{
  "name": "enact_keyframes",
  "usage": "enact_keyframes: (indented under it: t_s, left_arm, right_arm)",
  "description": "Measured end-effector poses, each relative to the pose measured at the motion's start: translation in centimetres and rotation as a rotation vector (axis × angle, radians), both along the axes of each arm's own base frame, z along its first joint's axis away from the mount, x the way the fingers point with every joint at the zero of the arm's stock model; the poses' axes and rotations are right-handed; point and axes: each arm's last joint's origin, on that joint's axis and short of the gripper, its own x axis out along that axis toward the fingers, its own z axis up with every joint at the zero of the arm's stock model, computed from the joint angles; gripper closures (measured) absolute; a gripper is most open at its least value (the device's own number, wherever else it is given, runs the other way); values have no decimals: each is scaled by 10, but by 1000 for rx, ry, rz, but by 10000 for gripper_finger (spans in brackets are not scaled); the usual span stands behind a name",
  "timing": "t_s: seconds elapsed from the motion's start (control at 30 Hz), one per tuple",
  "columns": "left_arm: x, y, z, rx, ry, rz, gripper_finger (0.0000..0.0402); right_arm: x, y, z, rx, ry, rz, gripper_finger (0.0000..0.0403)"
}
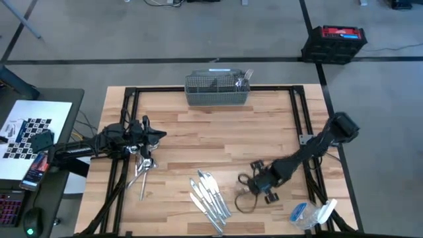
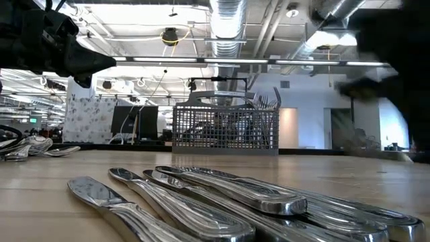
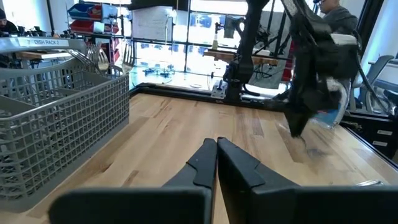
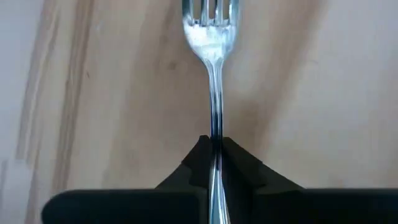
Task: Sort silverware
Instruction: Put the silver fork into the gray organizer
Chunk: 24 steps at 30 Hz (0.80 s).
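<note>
My right gripper (image 4: 215, 148) is shut on a silver fork (image 4: 211, 37) over the wood near the table's front right (image 1: 256, 186). Several table knives (image 1: 210, 196) lie side by side on the tabletop in the front middle, close in the low view (image 2: 201, 195). A small heap of spoons (image 1: 143, 166) lies at the left. Above that heap my left gripper (image 3: 216, 149) hangs shut and level, with nothing in it. The grey mesh basket (image 1: 217, 90) stands at the far edge with some silverware upright in it. My right gripper pinches the fork's slim handle (image 4: 216, 127) just behind its head, between the two fingertips. The fingers come steeply from above and lie across the handle. The tines point away from the wrist. Whether the fork rests on the wood or is lifted, I cannot tell.
A clear plastic bag (image 1: 312, 213) lies at the front right corner. A dark cable of my own loops beside my right gripper. Black frame rails (image 1: 299, 112) run along the table's sides and far edge. Bare wood stretches between basket and knives.
</note>
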Motion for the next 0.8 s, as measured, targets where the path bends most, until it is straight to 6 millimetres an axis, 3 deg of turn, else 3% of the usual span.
enact_keyframes:
  t_s: [0.1,0.27,0.33,0.57,0.67,0.8]
  left_arm:
    - [0,0,0,0,0,0,402]
    - [0,0,0,0,1,0,402]
    - [0,0,0,0,0,0,402]
    - [0,0,0,0,1,0,402]
    - [0,0,0,0,1,0,402]
    - [0,0,0,0,2,0,402]
  right_arm:
    - [10,-40,41,-20,-209,-140,399]
    - [22,-131,98,-58,-641,-439,401]
    - [23,-166,112,-96,-812,-542,401]
    - [2,-273,118,-218,-1148,-825,402]
    - [-10,-300,105,-245,-1187,-920,402]
    - [-18,-320,90,-238,-1215,-982,402]
